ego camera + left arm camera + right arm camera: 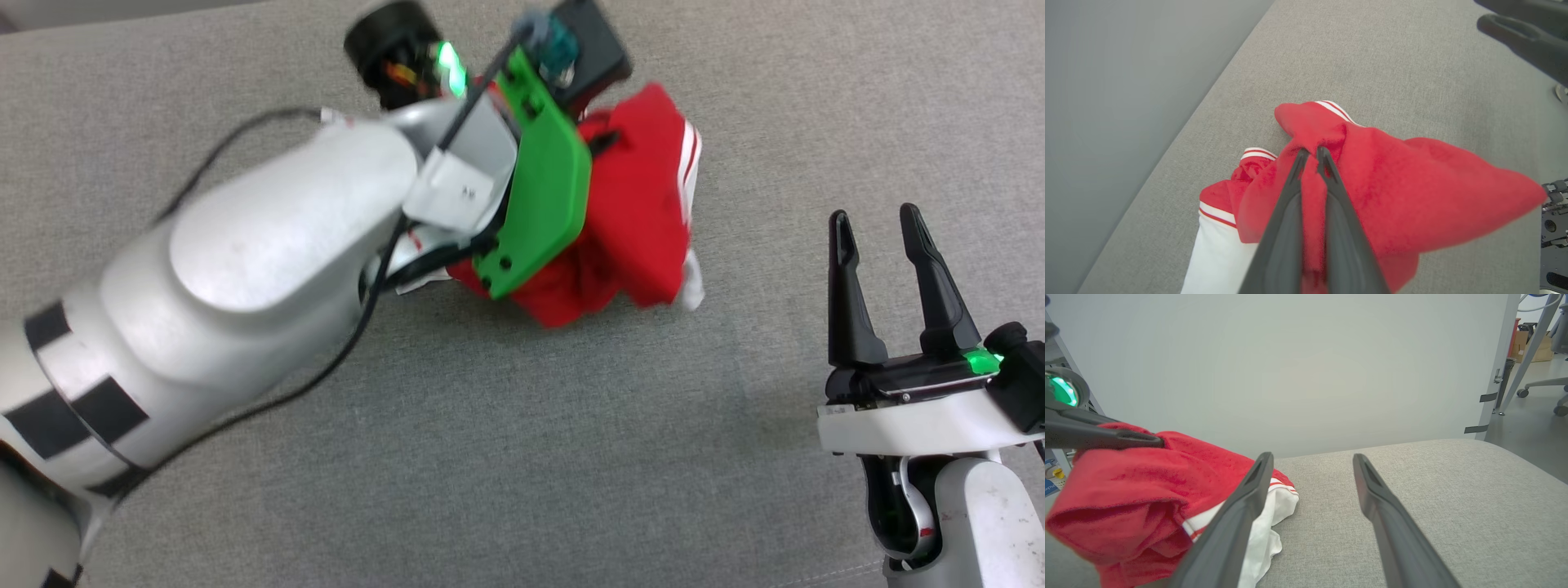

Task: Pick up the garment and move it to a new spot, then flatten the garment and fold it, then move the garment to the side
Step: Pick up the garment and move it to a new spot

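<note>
The garment is a bunched red shirt with white, red-striped trim, lying at the upper middle of the grey surface. My left gripper is shut on a fold of the red cloth, which is lifted into a peak around the fingers. In the head view my left wrist's green plate covers that grip. A white sleeve hangs below. My right gripper stands open to the right of the garment, apart from it, with nothing between its fingers. In the right wrist view the garment lies left of the open gripper.
A grey fabric surface spreads under everything, with room in front and to the right. Its far edge meets a pale wall. Beyond the right end stand an office chair and a cardboard box.
</note>
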Tool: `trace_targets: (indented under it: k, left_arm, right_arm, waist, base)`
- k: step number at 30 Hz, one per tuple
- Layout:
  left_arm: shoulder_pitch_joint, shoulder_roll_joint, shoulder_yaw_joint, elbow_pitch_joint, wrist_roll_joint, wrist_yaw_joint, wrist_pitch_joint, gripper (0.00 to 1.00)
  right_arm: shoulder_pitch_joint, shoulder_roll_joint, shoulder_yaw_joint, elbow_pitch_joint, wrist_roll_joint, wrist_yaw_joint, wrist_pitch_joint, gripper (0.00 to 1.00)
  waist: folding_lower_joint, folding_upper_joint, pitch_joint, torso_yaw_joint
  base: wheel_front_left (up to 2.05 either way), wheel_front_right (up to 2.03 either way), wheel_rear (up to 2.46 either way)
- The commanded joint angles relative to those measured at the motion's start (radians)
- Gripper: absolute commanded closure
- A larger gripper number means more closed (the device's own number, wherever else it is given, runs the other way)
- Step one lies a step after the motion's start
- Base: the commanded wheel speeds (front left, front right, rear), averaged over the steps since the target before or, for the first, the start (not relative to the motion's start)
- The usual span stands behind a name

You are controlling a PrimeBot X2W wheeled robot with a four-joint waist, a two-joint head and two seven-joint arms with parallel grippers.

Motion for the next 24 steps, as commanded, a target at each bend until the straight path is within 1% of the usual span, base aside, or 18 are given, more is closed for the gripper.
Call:
trace_targets:
  k: [1, 8, 14, 17, 19, 20, 21, 24]
  left_arm:
    - [0.053, 0.005, -0.016, 0.019, 0.008, -0.003, -0.01, 1.0]
    - [0.252, -0.008, -0.041, 0.122, 0.063, -0.003, -0.034, 1.0]
    - [0.417, -0.049, -0.043, 0.189, 0.08, -0.003, -0.033, 1.0]
    - [0.46, -0.067, -0.043, 0.215, 0.089, -0.003, -0.034, 1.0]
    - [0.465, -0.077, -0.043, 0.227, 0.089, -0.003, -0.066, 1.0]
    - [0.462, -0.081, -0.043, 0.235, 0.092, -0.003, -0.089, 0.64]
    - [0.455, -0.086, -0.037, 0.245, 0.104, -0.003, -0.125, 0.0]
    - [0.44, -0.103, -0.016, 0.26, 0.141, 0.008, -0.226, 0.0]
  right_arm:
    - [0.007, -0.002, -0.003, -0.005, 0.004, -0.001, -0.005, 0.0]
    - [0.005, -0.002, -0.013, 0.002, -0.006, -0.001, -0.005, 0.0]
    - [0.005, -0.002, -0.005, 0.012, -0.018, -0.001, -0.005, 0.0]
    - [0.006, -0.002, -0.003, 0.015, -0.023, -0.001, -0.005, 0.0]
    - [0.009, -0.002, -0.004, 0.017, -0.026, -0.001, -0.005, 0.0]
    - [0.011, -0.002, -0.005, 0.019, -0.027, -0.001, -0.005, 0.0]
    - [0.015, -0.002, -0.007, 0.021, -0.029, -0.001, -0.005, 0.0]
    - [0.03, -0.002, -0.015, 0.027, -0.037, -0.001, -0.005, 0.0]
  waist:
    - [0.0001, 0.005, 0.007, 0.002]
    - [0.0001, 0.005, 0.008, 0.042]
    - [0.0001, 0.005, 0.0, 0.073]
    - [0.0001, 0.005, -0.007, 0.082]
    - [0.0001, 0.005, -0.014, 0.086]
    - [0.0001, 0.005, -0.019, 0.088]
    - [0.0001, 0.005, -0.026, 0.091]
    - [0.0001, 0.005, -0.052, 0.103]
  base:
    - [0.0, 0.0, 0.0]
    - [0.0, 0.0, 0.0]
    - [0.0, 0.0, 0.0]
    - [0.0, 0.0, 0.0]
    - [0.0, 0.0, 0.0]
    - [0.0, 0.0, 0.0]
    - [0.0, 0.0, 0.0]
    - [0.0, 0.0, 0.0]
